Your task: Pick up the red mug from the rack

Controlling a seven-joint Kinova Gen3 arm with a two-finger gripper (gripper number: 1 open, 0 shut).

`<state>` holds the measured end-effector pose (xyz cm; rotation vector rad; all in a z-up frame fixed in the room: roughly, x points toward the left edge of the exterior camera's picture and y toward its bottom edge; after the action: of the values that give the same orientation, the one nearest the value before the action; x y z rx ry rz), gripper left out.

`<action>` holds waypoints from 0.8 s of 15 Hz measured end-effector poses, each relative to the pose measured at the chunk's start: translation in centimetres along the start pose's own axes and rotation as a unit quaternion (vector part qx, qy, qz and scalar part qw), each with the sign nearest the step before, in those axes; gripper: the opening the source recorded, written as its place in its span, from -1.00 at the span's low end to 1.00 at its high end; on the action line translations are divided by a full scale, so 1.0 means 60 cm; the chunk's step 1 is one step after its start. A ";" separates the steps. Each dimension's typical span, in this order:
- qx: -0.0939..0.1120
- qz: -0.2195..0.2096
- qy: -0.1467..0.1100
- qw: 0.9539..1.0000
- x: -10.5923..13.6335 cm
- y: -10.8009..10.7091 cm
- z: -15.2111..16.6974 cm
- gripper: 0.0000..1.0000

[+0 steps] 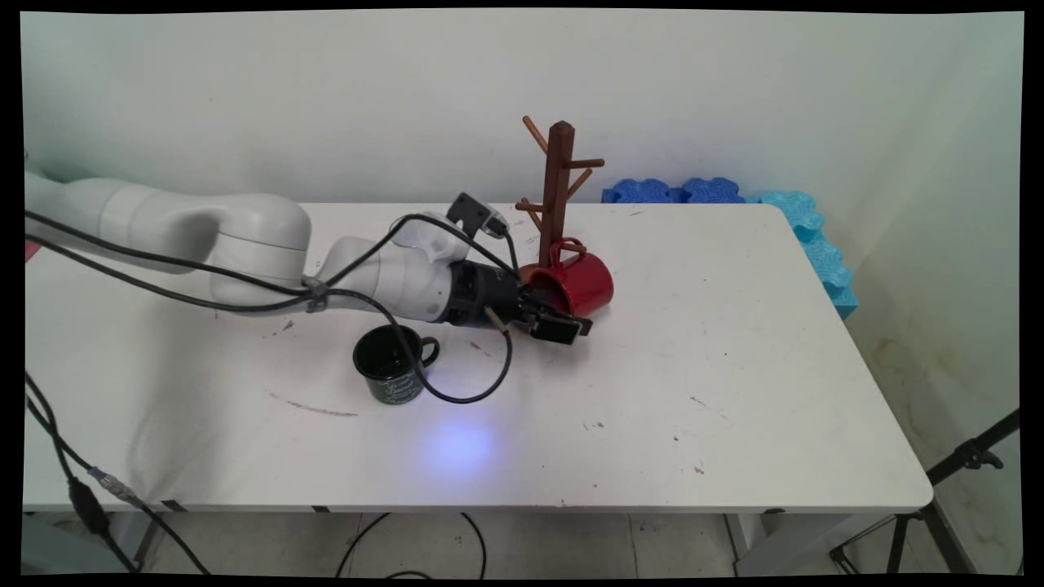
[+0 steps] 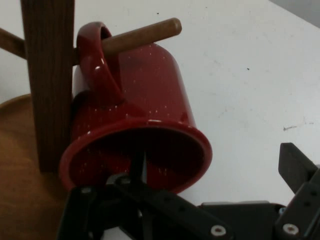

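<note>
Main view, from the left: the arm (image 1: 245, 244) reaches low across the white table (image 1: 693, 391), black cables (image 1: 163, 277) draped along it and looping down to the tabletop. Just in front of the arm's wrist stands a black mug (image 1: 390, 364), upright, its mouth up and its handle toward the right; one cable loop crosses its rim. Right of that, the gripper (image 1: 561, 324) sits at the mouth of a red mug (image 1: 579, 281), which hangs tilted by its handle from a low peg of a brown wooden mug tree (image 1: 558, 183); the tree stands near the table's far edge, its other pegs bare. Behind the table's far right corner, blue foam blocks (image 1: 734, 196) lie against the wall, and a black tripod leg (image 1: 962, 465) shows at the lower right. In the hand view the tree's post (image 2: 47, 75) rises at left from its round base (image 2: 20, 190), the peg (image 2: 142, 35) passes through the mug's handle (image 2: 100, 60), and the red mug's (image 2: 150, 90) open mouth faces the camera. The gripper's (image 2: 210, 190) fingers stand spread: one finger (image 2: 135, 165) reaches inside the mug's mouth, the other (image 2: 295, 165) lies well outside the rim to the right, over bare table. Whether the inner finger touches the wall I cannot tell.
</note>
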<state>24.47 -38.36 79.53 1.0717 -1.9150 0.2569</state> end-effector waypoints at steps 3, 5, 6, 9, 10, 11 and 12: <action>-0.001 -0.007 0.003 1.000 -0.002 -0.001 0.016 1.00; -0.001 -0.010 0.005 1.000 -0.003 -0.002 0.026 1.00; -0.001 -0.012 0.006 1.000 -0.003 -0.002 0.032 1.00; -0.002 -0.015 0.008 1.000 -0.005 -0.003 0.046 -1.00; -0.002 -0.015 0.008 1.000 -0.005 -0.004 0.049 -1.00; -0.002 -0.015 0.009 1.000 -0.005 -0.004 0.052 -1.00; -0.003 -0.015 0.010 1.000 -0.005 -0.004 0.055 -1.00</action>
<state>22.70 -40.15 77.35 1.0890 -1.8792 0.2432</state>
